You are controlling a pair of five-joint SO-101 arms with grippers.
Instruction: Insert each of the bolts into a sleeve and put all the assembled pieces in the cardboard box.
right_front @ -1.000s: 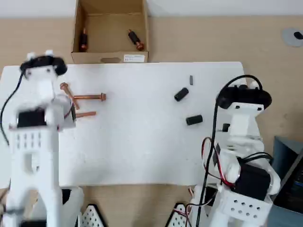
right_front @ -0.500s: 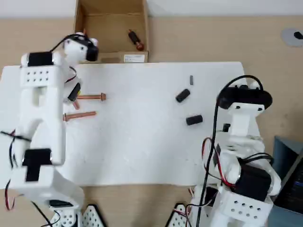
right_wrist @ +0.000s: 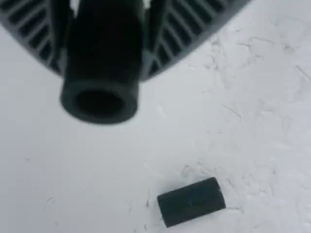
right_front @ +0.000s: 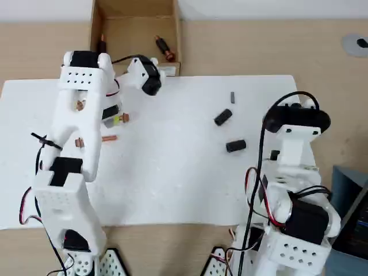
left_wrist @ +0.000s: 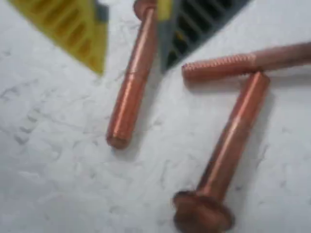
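Three copper bolts lie on the white mat point(right_front: 172, 184) at the left; in the left wrist view they are a straight one point(left_wrist: 131, 92), a threaded end point(left_wrist: 243, 60) and a headed one point(left_wrist: 228, 145). My left gripper point(left_wrist: 136, 29) hangs open just above them, its yellow and dark fingers either side of the straight bolt. In the high view it sits at the bolts point(right_front: 109, 138). My right gripper point(right_wrist: 104, 48) is shut on a black sleeve point(right_wrist: 99, 73), held above the mat. Two loose sleeves point(right_front: 221, 116) point(right_front: 236, 145) lie at mid-right; one sleeve point(right_wrist: 192, 201) shows below the held one.
The cardboard box point(right_front: 95, 34) stands beyond the mat's far edge, with two assembled pieces point(right_front: 164, 49) point(right_front: 102, 46) inside. A small dark pin point(right_front: 232, 98) lies near the sleeves. The right arm's base point(right_front: 293, 218) fills the mat's right side.
The left arm has shifted to the right over the bolts, its gripper still close by them. The right arm, sleeves and bolts have not moved.
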